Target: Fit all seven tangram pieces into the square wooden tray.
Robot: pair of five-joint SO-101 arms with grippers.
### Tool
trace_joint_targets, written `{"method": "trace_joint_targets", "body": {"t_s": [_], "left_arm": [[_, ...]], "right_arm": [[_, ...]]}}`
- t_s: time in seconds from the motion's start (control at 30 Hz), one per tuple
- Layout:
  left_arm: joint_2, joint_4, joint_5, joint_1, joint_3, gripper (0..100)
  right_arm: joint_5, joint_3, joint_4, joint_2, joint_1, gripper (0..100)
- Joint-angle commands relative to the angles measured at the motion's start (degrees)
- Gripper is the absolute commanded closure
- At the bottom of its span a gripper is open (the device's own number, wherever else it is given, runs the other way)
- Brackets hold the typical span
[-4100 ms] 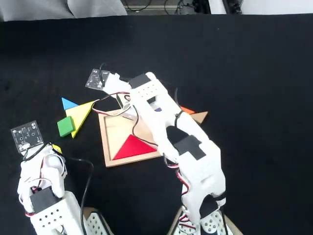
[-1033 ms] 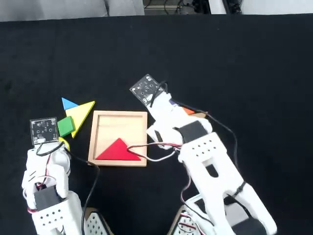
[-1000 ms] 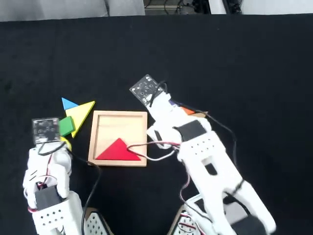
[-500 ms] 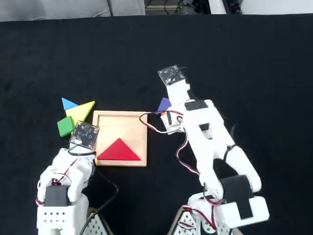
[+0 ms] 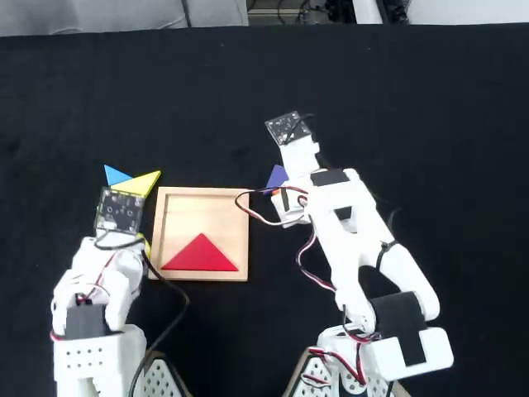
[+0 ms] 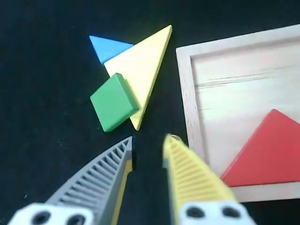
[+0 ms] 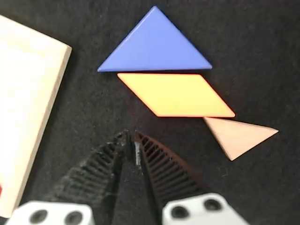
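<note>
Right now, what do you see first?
The bright red triangle, lying alone in the square wooden tray mid-table. Then colourful huddles either side: yellow triangle, green square and blue triangle by the left gripper; violet triangle, orange parallelogram and tan triangle by the right gripper.

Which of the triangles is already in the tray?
The red triangle, lying flat inside the wooden tray. The yellow triangle, light-blue triangle, violet triangle and tan triangle all lie outside it on the black table.

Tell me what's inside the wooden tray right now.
One red triangle lies inside the tray, its long side along the near edge. The rest of the floor is bare wood. A black cable crosses the near left corner and covers a bit of it.
</note>
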Motion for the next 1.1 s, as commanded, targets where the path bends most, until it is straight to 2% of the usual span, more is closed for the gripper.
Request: {"method": "trace_joint_targets", "body": {"t_s": [0.0, 0.13, 0.27, 0.4, 0.6, 1.07], "left_arm": [[15.3, -2.3, 1.0, -0.3, -10.8, 97], [28.5, -2.2, 5.3, -0.4, -16.2, 92], [39.6, -2.3, 5.3, 2.6, -19.6, 98], [46.1, -3.5, 5.5, 6.0, -20.6, 97], [48.6, -9.8, 7.9, 5.8, -19.0, 97], [48.8, -9.8, 9.8, 6.1, -18.9, 97]], "right_arm": [[-0.4, -2.9, -0.9, -0.1, 0.8, 98.7], [-0.4, -2.9, -0.9, -0.1, 0.8, 98.7], [-0.3, -2.9, -0.9, -0.1, 0.8, 98.7], [-0.1, -2.9, -0.9, -0.1, 0.8, 98.7], [-0.1, -2.9, -0.9, -0.1, 0.8, 98.7], [0.0, -0.5, -4.3, -0.1, 0.8, 98.7]]}}
